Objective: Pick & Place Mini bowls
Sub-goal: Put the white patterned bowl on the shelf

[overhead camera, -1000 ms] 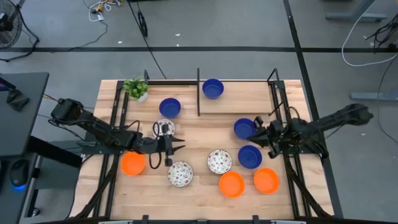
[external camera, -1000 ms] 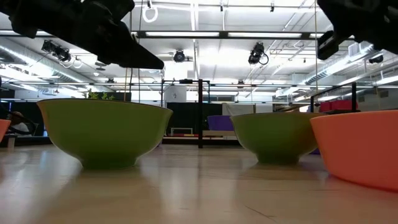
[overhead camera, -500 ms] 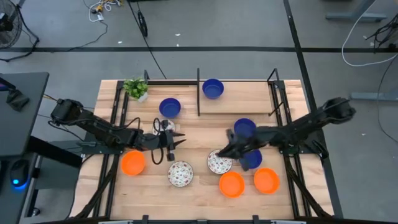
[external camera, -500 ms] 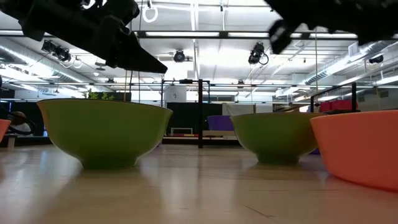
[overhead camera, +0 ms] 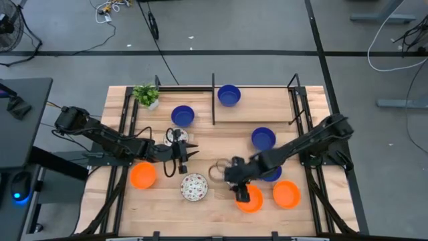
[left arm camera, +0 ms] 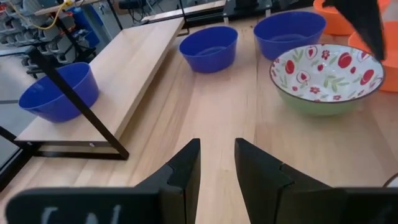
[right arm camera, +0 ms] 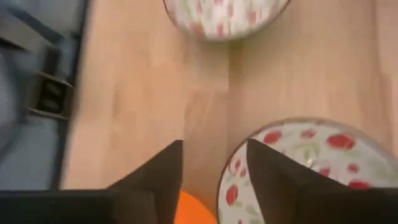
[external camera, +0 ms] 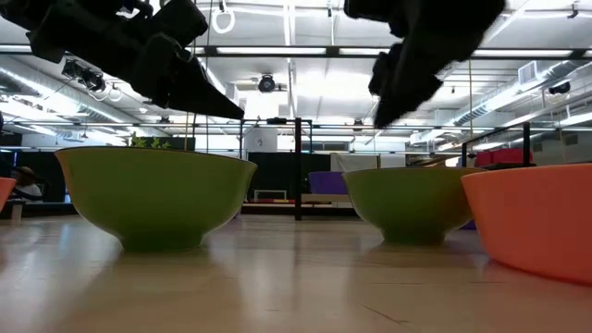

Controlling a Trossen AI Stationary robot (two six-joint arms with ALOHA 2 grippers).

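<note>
White floral mini bowls (overhead camera: 194, 187) with red speckles, plus blue bowls (overhead camera: 182, 115) and orange bowls (overhead camera: 286, 194), lie scattered over the wooden worktop (overhead camera: 214, 213). Since half a second ago the right end effector (overhead camera: 227, 173) has swept leftward over a floral bowl, fingers narrowly parted and empty. Left end effector (overhead camera: 189, 151) hovers mid-worktop, slightly open.

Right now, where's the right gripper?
In the high view the right gripper is near the table's middle front, over a floral bowl, between another floral bowl and an orange bowl.
</note>
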